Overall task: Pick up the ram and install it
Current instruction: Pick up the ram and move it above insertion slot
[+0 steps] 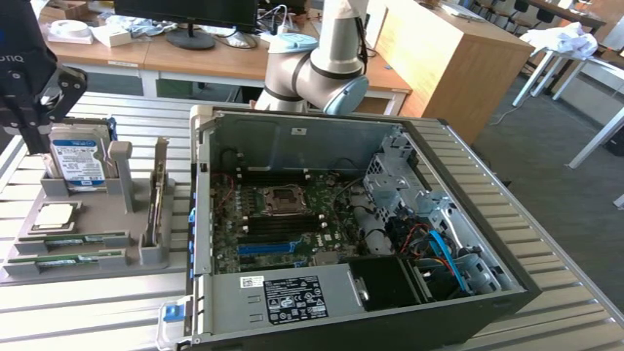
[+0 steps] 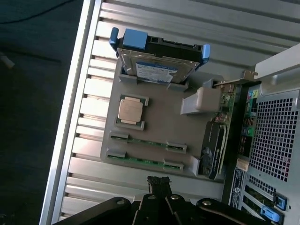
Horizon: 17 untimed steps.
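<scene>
Your risks ran from nine o'clock towards three in the exterior view. The hard drive stood upright at the eleven o'clock corner of the grey holder tray. It was tall enough, I judged, to be knocked by a low sweep across the tray.

The ram lay as two green sticks, flat in their cradles along the tray's seven o'clock edge and close together. A slightly offset grasp could have caught both or pulled one crooked in its clips. The square processor sat just beside them at their twelve o'clock and could have been nudged.

The graphics card stood on edge at the tray's three o'clock side, next to the open computer case, where a carry might snag. Inside, the motherboard was crowded with cables, and a tilted stick would likely have jammed.

Your tool was fully closed and gripped nothing. It hung above the table on the tray's ram side, touching nothing.
</scene>
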Available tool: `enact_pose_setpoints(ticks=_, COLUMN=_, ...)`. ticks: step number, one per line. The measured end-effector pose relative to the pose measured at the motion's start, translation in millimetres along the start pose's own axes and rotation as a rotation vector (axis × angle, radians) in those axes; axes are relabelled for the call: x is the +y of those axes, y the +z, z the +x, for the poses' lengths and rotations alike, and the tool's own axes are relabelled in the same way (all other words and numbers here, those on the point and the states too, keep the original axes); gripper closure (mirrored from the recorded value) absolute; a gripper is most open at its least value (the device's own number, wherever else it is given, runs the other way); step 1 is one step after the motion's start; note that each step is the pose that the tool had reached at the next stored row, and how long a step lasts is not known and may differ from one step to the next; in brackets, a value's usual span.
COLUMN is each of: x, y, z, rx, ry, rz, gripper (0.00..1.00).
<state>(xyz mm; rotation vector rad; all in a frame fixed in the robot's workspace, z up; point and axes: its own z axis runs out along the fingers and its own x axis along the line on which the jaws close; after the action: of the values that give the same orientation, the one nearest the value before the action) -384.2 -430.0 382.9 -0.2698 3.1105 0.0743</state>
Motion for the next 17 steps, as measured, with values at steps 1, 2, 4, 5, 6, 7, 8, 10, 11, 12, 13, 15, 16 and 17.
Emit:
enact_pose_setpoints(ticks=1, x=0.0, y=0.0, z=0.0, rx=0.0012, ry=-0.027, rz=-0.0006, gripper=0.9)
enact_pose_setpoints(ticks=2, x=0.0, y=0.0, z=0.0, rx=0.0015, ry=-0.033, rz=-0.0008, gripper=0.9)
enact_pose_setpoints(ticks=4, x=0.0, y=0.0, z=0.0, rx=0.0021, ry=-0.046, rz=-0.001, gripper=0.9)
enact_pose_setpoints(ticks=5, x=0.0, y=0.0, z=0.0, rx=0.0024, ry=-0.052, rz=-0.0012, gripper=0.9)
enact_pose_setpoints(ticks=6, x=0.0, y=0.0, z=0.0, rx=0.0027, ry=-0.058, rz=-0.0013, gripper=0.9)
enact_pose_setpoints(ticks=7, x=0.0, y=0.0, z=0.0, rx=0.0029, ry=-0.064, rz=-0.0015, gripper=0.9)
enact_pose_setpoints(ticks=8, x=0.0, y=0.0, z=0.0, rx=0.0032, ry=-0.07, rz=-0.0016, gripper=0.9)
enact_pose_setpoints(ticks=10, x=0.0, y=0.0, z=0.0, rx=0.0038, ry=-0.083, rz=-0.0019, gripper=0.9)
enact_pose_setpoints(ticks=11, x=0.0, y=0.0, z=0.0, rx=0.0041, ry=-0.089, rz=-0.002, gripper=0.9)
enact_pose_setpoints(ticks=12, x=0.0, y=0.0, z=0.0, rx=0.0044, ry=-0.095, rz=-0.0022, gripper=0.9)
enact_pose_setpoints(ticks=13, x=0.0, y=0.0, z=0.0, rx=0.0046, ry=-0.101, rz=-0.0023, gripper=0.9)
enact_pose_setpoints(ticks=15, x=0.0, y=0.0, z=0.0, rx=0.0051, ry=-0.112, rz=-0.0025, gripper=0.9)
enact_pose_setpoints(ticks=16, x=0.0, y=0.0, z=0.0, rx=0.0054, ry=-0.119, rz=-0.0027, gripper=0.9)
enact_pose_setpoints(ticks=17, x=0.0, y=0.0, z=0.0, rx=0.0057, ry=-0.125, rz=-0.0028, gripper=0.9)
